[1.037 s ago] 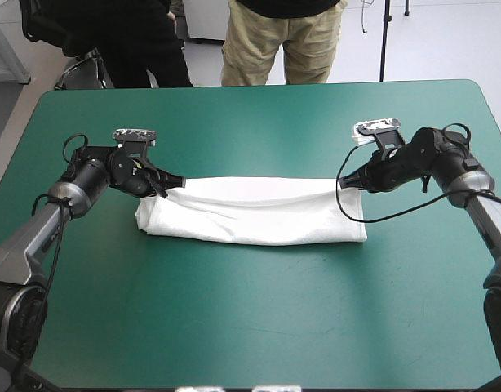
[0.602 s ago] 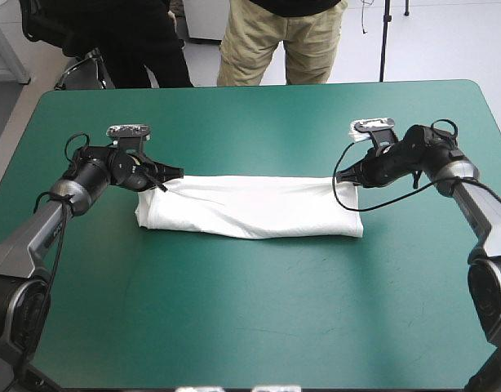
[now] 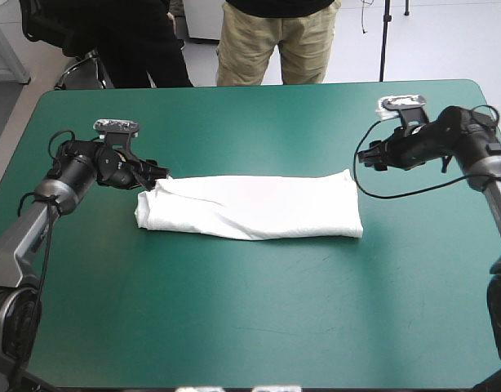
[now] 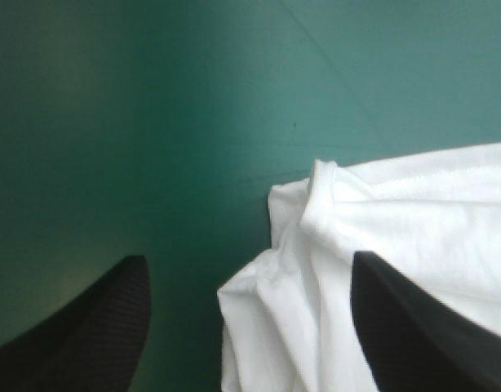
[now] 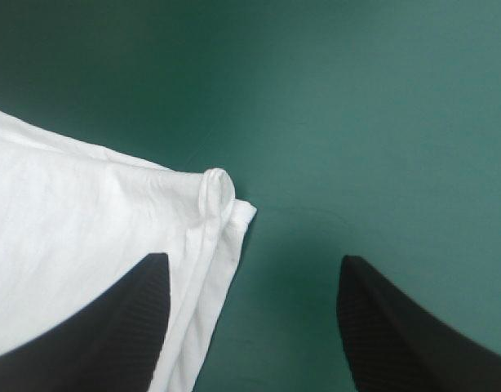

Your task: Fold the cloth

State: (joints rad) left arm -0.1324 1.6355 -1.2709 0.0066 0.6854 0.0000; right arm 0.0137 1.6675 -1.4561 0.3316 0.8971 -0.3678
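T-shirt (image 3: 250,207) lies as a long folded band, bare teal-green cover (image 3: 250,318) all round. Spread-open left gripper (image 3: 158,175) sits at its left edge; right gripper (image 3: 366,158), also spread, just off right edge.

Creased cloth T-shirt (image 3: 250,208) (matt)

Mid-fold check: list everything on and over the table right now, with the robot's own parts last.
T-shirt: one, white, folded into a long band lying flat across the table's middle.
table: one, teal-green cover, under the T-shirt.
left gripper: one, black, jaws open, at the far corner of the T-shirt's left end.
right gripper: one, black, jaws open, apart from the T-shirt's right end, toward the table's right edge.
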